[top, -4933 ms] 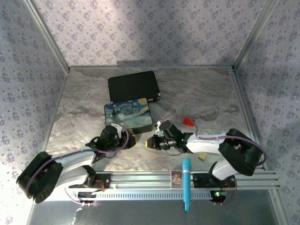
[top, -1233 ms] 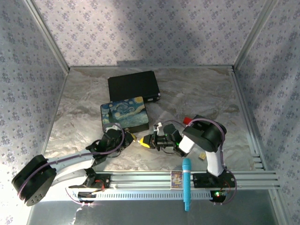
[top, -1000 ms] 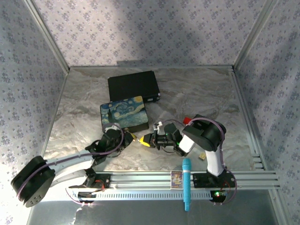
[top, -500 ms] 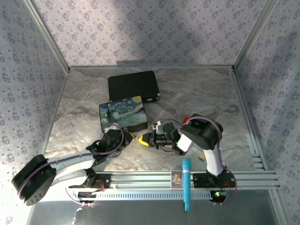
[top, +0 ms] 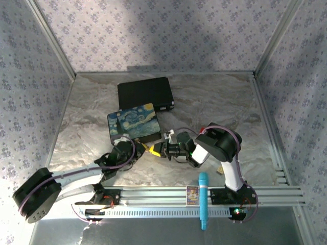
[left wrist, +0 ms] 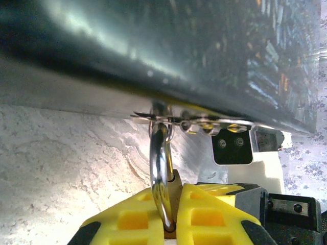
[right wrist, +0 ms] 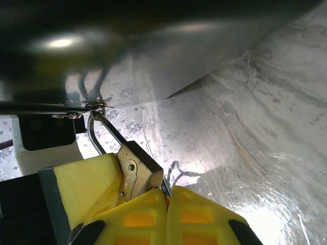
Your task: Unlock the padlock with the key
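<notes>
Nearest, on the rail along the front edge of the table (top: 87, 138): teal marker (top: 203, 200) lying across it, small card (top: 191, 194) just beside. A little further in, by the right arm's base, small tan cube (top: 219, 171) close to that edge.

Further in, at mid-table, both sets of jaws tip to tip, hard against the near side of the painted box (top: 134, 122). Left jaws clamped on the padlock (left wrist: 174, 185): brass body pinched between the yellow pads (left wrist: 127, 219), silver shackle (left wrist: 159, 168) running from the pads to the small hasp (left wrist: 161, 109) and hooked through it, right under the box's lower edge. Right jaws pressed fully together, their pads (right wrist: 199, 219) meeting the padlock's lower corner from the other side. Thin dark sliver at the seam there, too small to call the key with any certainty.

Hardly any room between padlock, both pairs of pads and the box's edge overhead. Bare marble open to the left of the left arm, and wider still to the right of the right arm, out to the metal side rails.

Farthest, black case (top: 145, 94) just behind the painted box, touching or not impossible to tell, then a bare strip of table up to the back wall.
</notes>
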